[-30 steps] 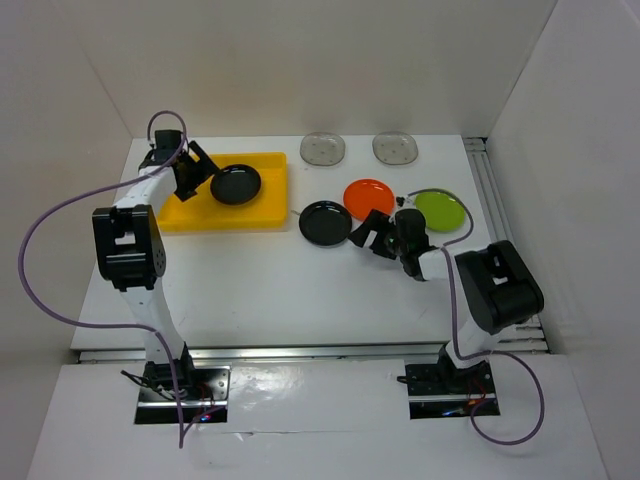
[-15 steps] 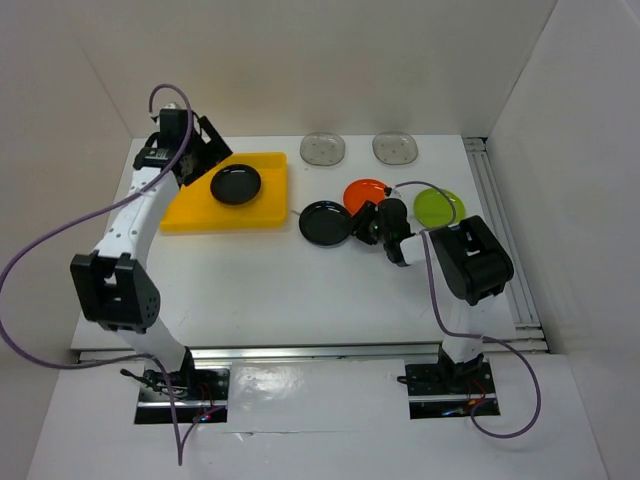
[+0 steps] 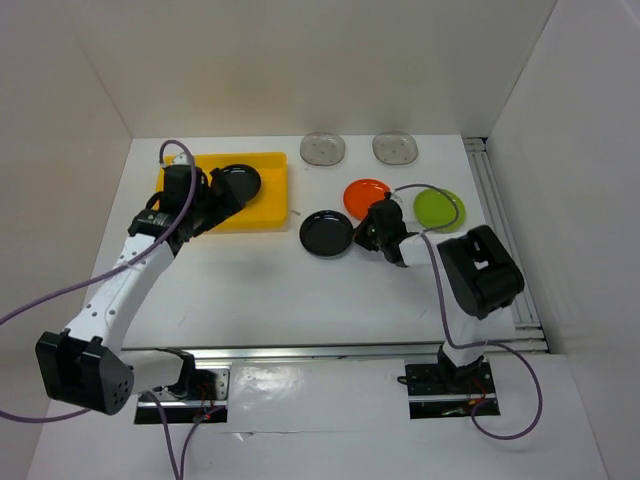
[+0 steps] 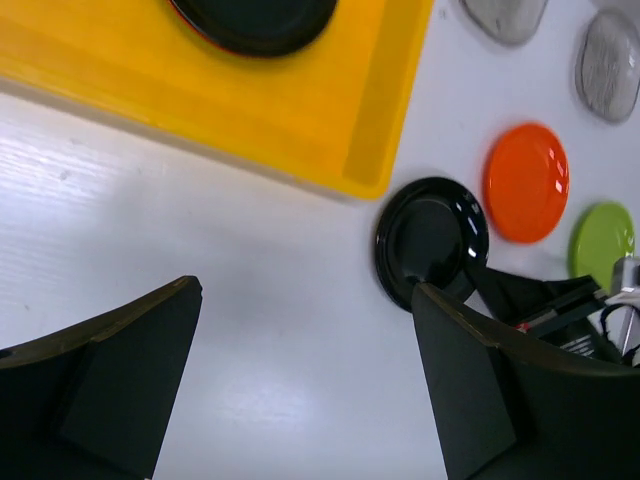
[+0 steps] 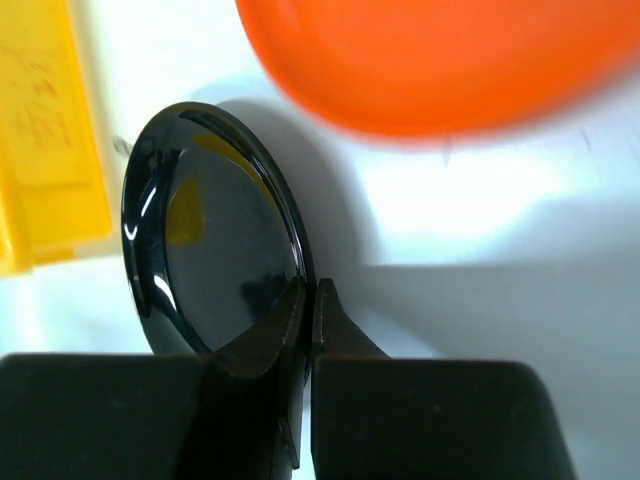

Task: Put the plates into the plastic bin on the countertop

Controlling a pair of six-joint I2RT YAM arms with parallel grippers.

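The loose black plate (image 3: 322, 232) lies on the countertop (image 3: 260, 290), just right of the plastic bin (image 3: 268, 214) and apart from its near right corner; the right gripper (image 5: 308, 292) is clenched on the plate's right rim; the orange plate (image 3: 368, 196) sits just beyond, a narrow gap between edges; the green plate (image 3: 440, 209) lies further right; grey plates (image 3: 323, 148) line the countertop's far edge; a second black plate (image 3: 240, 182) rests in the bin's right half; the left gripper (image 4: 305, 300) hangs over the bin's left part, spread wide, holding nothing; broad countertop runs from the plates' near edges toward the arm bases.
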